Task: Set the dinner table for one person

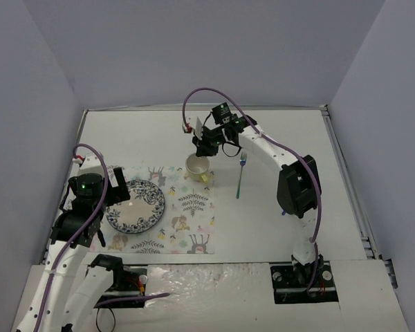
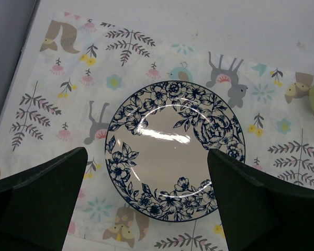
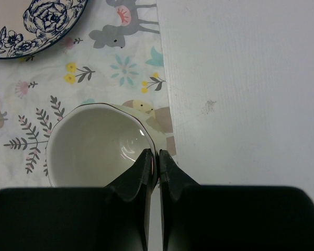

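1. Our right gripper [image 3: 157, 163] has its two black fingers pinched almost together on the rim of a small, round, pale cream and yellow-green ceramic mug [image 3: 94, 146]. One finger is inside the wall and the other outside.
2. The mug is over the far right corner of a cloth placemat [image 3: 120, 68] printed with flowers, leaves and small animals, close to the cloth's right edge. We cannot tell whether its base touches the cloth.
3. Our left gripper [image 2: 146, 157] is spread wide and grips nothing. In the left wrist view its dark fingers frame a round white ceramic plate [image 2: 175, 112] with a dark blue floral border.
4. The plate lies flat on the left part of the placemat, apart from the mug.
5. A slim metal fork [image 1: 240, 176] with a teal handle lies on the bare surface just right of the placemat. Its tines point to the far side, near the mug but not touching it.
6. The dinner table [image 1: 297, 138], a large, flat, matte white tabletop, lies under all of this and carries the placemat on its near left part.
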{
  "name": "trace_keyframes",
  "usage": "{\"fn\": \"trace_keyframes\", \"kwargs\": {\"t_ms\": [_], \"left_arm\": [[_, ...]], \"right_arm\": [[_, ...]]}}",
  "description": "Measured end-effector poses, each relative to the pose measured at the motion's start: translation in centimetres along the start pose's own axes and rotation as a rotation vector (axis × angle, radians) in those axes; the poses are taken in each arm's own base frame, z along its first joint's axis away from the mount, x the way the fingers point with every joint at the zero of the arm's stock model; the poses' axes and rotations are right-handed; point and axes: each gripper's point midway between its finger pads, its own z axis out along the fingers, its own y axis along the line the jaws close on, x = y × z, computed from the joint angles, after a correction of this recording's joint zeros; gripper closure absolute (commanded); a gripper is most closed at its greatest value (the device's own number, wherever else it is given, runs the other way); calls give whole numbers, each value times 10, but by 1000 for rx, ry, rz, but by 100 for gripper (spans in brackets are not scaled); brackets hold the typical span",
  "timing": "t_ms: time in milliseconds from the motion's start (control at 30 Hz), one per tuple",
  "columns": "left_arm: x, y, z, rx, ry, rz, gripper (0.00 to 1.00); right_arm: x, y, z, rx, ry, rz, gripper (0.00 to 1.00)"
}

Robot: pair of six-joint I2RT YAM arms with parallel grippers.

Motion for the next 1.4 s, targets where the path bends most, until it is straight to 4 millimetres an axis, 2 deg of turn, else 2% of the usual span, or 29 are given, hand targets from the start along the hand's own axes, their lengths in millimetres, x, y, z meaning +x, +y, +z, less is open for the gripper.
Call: {"fn": "trace_keyframes", "kwargs": {"t_ms": [433, 800, 1100, 1233, 1400], "left_arm": [[0, 0, 0, 0, 1, 0, 3], [0, 0, 0, 0, 0, 0, 3], [0, 0, 0, 0, 1, 0, 3], [0, 0, 0, 0, 2, 0, 3], [1, 0, 0, -1, 2, 1, 3]], "right_arm": [[8, 8, 12, -68, 0, 4, 100], [12, 17, 14, -101, 19, 7, 100], [16, 16, 21, -116, 19, 16, 100], [16, 16, 20, -114, 23, 17, 95], [16, 13, 19, -102, 31, 15, 99]]}}
